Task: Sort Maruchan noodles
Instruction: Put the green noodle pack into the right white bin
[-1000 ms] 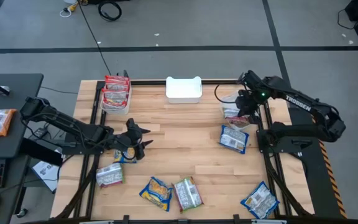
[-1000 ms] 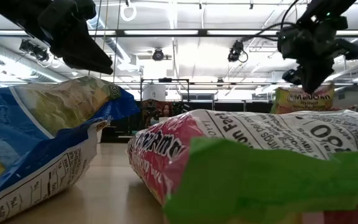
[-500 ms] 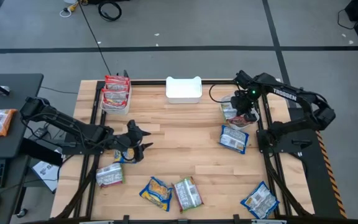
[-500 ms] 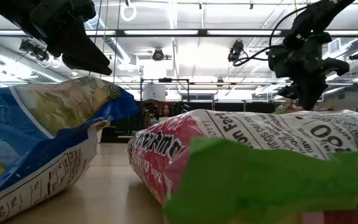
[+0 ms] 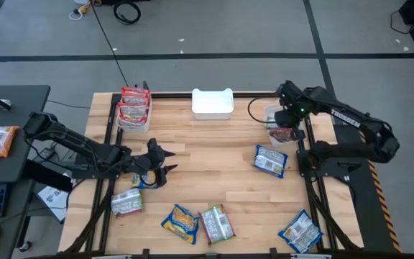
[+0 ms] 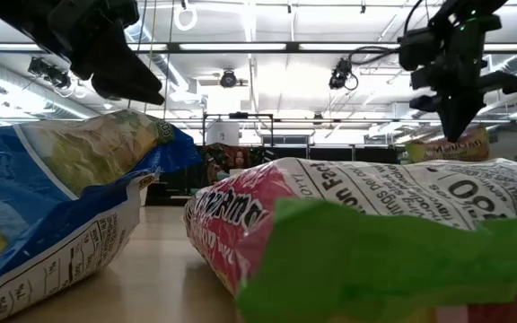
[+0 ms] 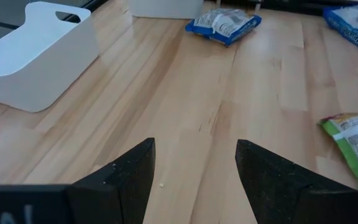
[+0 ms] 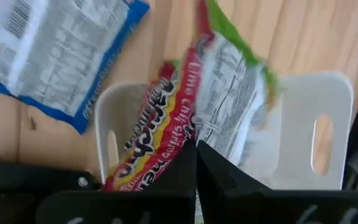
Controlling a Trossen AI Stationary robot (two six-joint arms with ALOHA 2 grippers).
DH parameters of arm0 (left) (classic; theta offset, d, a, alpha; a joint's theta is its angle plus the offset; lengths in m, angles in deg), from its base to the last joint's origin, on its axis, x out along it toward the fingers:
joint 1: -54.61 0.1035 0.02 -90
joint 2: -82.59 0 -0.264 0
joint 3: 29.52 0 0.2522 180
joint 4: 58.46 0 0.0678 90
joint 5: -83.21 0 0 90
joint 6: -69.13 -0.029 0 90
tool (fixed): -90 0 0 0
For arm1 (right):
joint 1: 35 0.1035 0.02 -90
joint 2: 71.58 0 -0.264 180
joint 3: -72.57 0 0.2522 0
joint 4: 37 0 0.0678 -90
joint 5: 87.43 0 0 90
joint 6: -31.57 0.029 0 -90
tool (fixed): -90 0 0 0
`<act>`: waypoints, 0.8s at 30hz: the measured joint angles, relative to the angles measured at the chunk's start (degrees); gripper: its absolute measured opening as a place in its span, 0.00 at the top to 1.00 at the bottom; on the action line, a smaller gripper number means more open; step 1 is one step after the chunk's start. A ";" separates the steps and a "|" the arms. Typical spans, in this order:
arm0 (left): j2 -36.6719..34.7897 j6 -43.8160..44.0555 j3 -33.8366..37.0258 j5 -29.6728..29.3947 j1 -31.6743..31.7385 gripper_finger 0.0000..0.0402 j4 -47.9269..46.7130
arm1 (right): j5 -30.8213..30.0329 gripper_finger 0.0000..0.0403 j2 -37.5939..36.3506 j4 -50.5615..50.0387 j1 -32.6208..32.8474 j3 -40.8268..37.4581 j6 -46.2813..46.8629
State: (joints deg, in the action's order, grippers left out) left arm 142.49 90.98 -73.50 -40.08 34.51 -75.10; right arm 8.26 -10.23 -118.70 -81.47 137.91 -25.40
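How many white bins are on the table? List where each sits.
3. One at the far-left corner holding red-orange packets, one at the far edge's middle, one at the right edge under the Maruchan packet held by the right gripper. None seems hidden.

1. Even, bright overhead light falls on the wooden surface (image 5: 207, 173); shadows around it are faint and soft.
2. In the low view, ceiling light strips (image 6: 240, 47) glare white above the surface, turning the arms into dark silhouettes.
3. The nearest packets (image 6: 357, 242) on the surface loom large.
4. The right wrist view is softly blurred.
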 joint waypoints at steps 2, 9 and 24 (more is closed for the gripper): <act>0.04 -0.05 0.00 -0.04 0.00 0.44 0.99 | 3.15 0.99 -1.28 -0.05 0.96 0.00 0.41; 0.17 -4.64 0.00 -2.46 0.04 0.44 8.14 | 20.03 0.99 -4.12 2.66 10.58 0.00 7.76; 19.38 -16.00 -0.09 -4.95 0.11 0.32 34.31 | 27.18 0.99 4.47 34.56 42.07 0.07 32.71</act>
State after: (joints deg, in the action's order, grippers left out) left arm 161.87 74.99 -73.59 -45.03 34.62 -40.79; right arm 35.44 -5.76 -84.14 -39.40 137.97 7.31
